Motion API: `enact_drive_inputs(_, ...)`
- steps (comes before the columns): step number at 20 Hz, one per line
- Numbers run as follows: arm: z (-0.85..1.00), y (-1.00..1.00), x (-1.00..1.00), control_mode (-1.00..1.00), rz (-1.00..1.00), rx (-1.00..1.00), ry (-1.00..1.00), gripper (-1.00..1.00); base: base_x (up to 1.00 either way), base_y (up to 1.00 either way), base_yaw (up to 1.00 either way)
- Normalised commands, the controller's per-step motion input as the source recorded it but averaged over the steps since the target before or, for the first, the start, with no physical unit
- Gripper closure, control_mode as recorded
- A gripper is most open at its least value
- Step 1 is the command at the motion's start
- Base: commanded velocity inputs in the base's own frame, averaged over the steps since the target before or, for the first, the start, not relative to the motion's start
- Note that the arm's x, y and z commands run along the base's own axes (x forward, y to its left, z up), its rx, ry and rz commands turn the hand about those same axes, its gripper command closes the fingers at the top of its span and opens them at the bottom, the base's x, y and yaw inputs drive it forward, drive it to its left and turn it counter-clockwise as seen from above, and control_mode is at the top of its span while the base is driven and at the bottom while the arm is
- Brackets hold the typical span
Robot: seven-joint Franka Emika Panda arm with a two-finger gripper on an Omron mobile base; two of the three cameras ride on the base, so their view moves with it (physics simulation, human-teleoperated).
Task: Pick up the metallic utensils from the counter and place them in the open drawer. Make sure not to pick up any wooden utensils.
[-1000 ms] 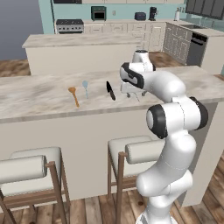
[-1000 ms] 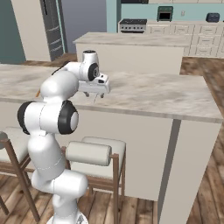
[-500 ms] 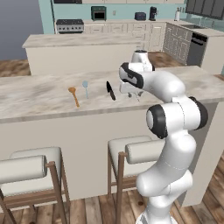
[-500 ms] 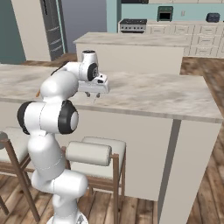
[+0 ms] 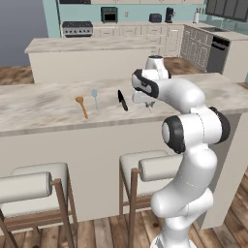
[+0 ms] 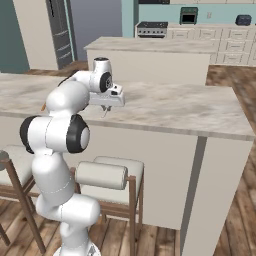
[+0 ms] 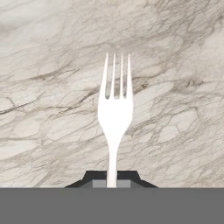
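Observation:
A pale silver fork [image 7: 114,113] lies flat on the beige marbled counter [image 7: 52,87], tines pointing away from the hand. My gripper [image 7: 112,179] is shut on the fork's thin handle, one dark fingertip on each side. From the left base view the gripper [image 5: 147,103] stands low over the counter [image 5: 43,104], right of the black-handled knife [image 5: 122,100], the silver-blue spoon [image 5: 95,97] and the orange-brown wooden spoon [image 5: 81,105]. In the right base view the gripper [image 6: 106,109] points down at the slab. The open drawer is out of view.
Cushioned bar stools [image 5: 155,167] stand under the counter's near edge, beside the robot's base. A second island [image 5: 92,53] runs behind the counter. The slab extends bare to the right of the gripper [image 6: 190,107].
The jaws have closed from wide open onto the fork's handle. The arm and the other utensils stay where they were.

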Motion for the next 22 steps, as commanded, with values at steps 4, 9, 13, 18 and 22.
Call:
enact_drive_inputs(4,0.00,0.00,0.00,-1.00,0.00,0.00,0.00,1.00,0.00,0.00,0.00)
enact_drive_inputs(9,0.23,-0.01,-0.06,-1.00,0.00,0.00,0.00,1.00,0.00,0.00,0.00)
enact_drive_inputs(13,0.96,-0.11,-0.61,-1.00,0.00,0.00,0.00,1.00,0.00,0.00,0.00)
enact_drive_inputs(18,0.96,-0.34,-1.00,-1.00,0.00,0.00,0.00,1.00,0.00,0.00,0.00)
enact_drive_inputs(22,0.21,-0.29,-1.00,-1.00,0.00,0.00,0.00,1.00,0.00,0.00,0.00)
